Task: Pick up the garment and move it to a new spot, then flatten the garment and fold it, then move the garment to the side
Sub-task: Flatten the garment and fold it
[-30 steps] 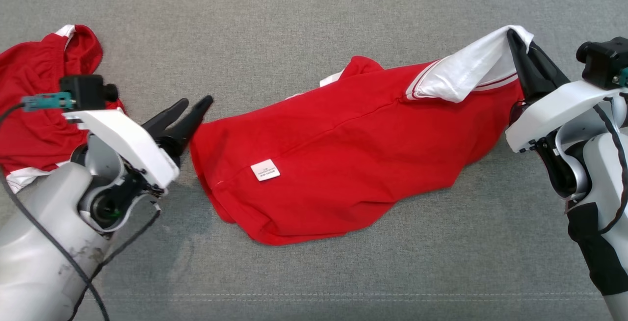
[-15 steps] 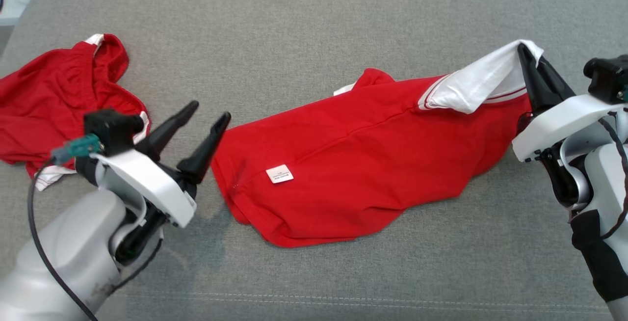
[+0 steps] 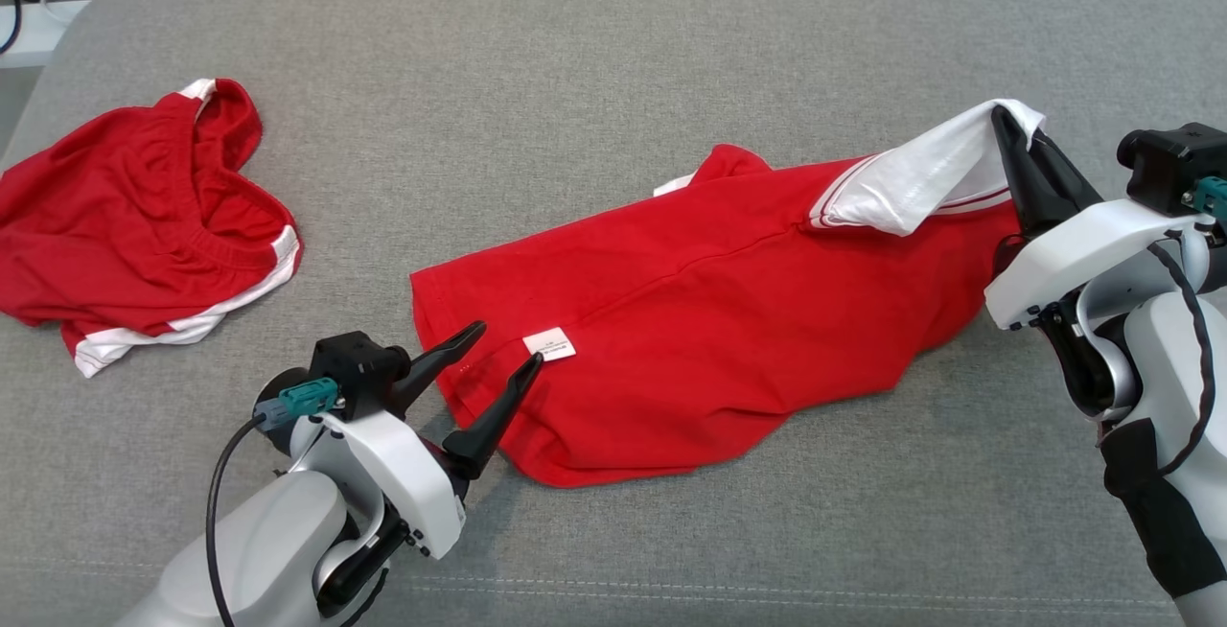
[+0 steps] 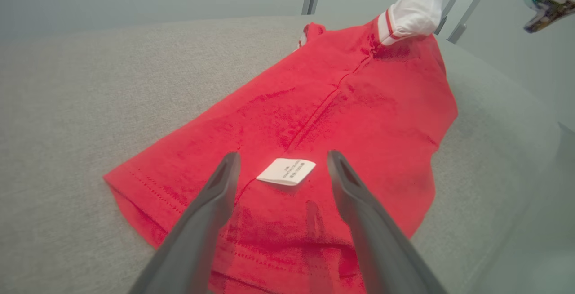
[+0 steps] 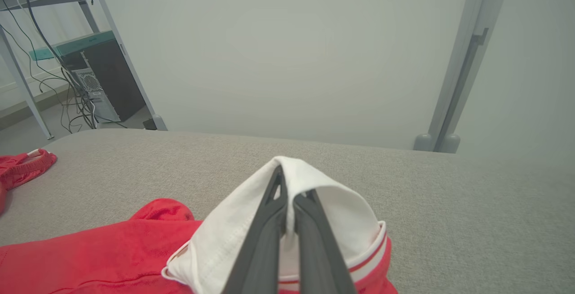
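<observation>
Garment: red fabric shirt (image 3: 709, 320), soft, light | right tool (image 3: 1005, 124) clamps white striped panel (image 3: 911, 181) | left tool (image 3: 508, 343) spread wide over hem (image 4: 143, 186); grasp there.

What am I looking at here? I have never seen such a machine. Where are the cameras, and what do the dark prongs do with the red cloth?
It is a wheeled robot with two arms, each ending in a gripper with two dark fingers. One picture comes from a camera on its head, looking down. The other two come from cameras on the wrists, looking along the fingers. On the grey cushion lie a red shirt and, to the robot's left, red shorts with white trim. The right gripper is shut on the shirt's white sleeve, holding it raised. The left gripper is open and holds nothing; it is poised by a white label near the hem.
</observation>
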